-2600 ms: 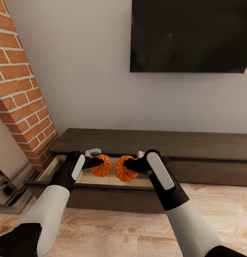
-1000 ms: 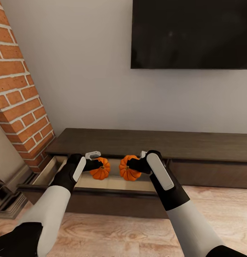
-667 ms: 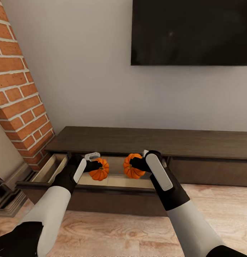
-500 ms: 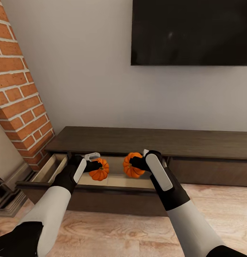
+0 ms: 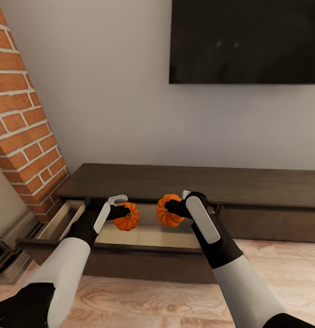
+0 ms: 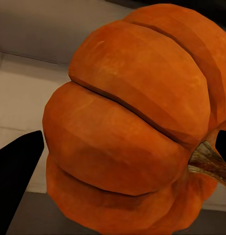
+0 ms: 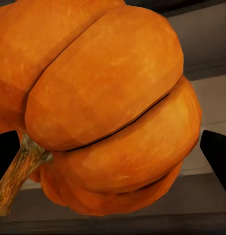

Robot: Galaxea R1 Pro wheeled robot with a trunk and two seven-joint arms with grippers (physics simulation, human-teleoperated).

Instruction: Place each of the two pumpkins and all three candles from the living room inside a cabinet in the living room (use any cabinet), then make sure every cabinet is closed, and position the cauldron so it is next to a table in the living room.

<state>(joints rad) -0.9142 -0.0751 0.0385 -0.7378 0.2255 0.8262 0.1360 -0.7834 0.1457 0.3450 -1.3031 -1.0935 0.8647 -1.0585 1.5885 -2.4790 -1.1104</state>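
In the head view two orange pumpkins hang over the open drawer (image 5: 143, 236) of the long dark-brown cabinet (image 5: 207, 183). My left gripper (image 5: 122, 212) is shut on the left pumpkin (image 5: 128, 218). The right pumpkin (image 5: 167, 214) is gripped by my right gripper (image 5: 172, 210), also shut. Both are held a little above the drawer's pale floor, about a hand's width apart. The left wrist view has its pumpkin (image 6: 127, 127) between the black fingers (image 6: 14, 171), stem to one side. Close up in the right wrist view, the other pumpkin (image 7: 108, 107) sits between the fingertips (image 7: 218, 152).
A brick chimney (image 5: 20, 118) rises at the left with a stone hearth base (image 5: 4, 257) beside the drawer's end. A dark TV (image 5: 246, 41) hangs on the wall above. The cabinet's right drawer front (image 5: 266, 223) is shut. Wood floor (image 5: 143, 296) lies in front.
Both pumpkins have moved slightly apart, still held. The head view has shifted a little.
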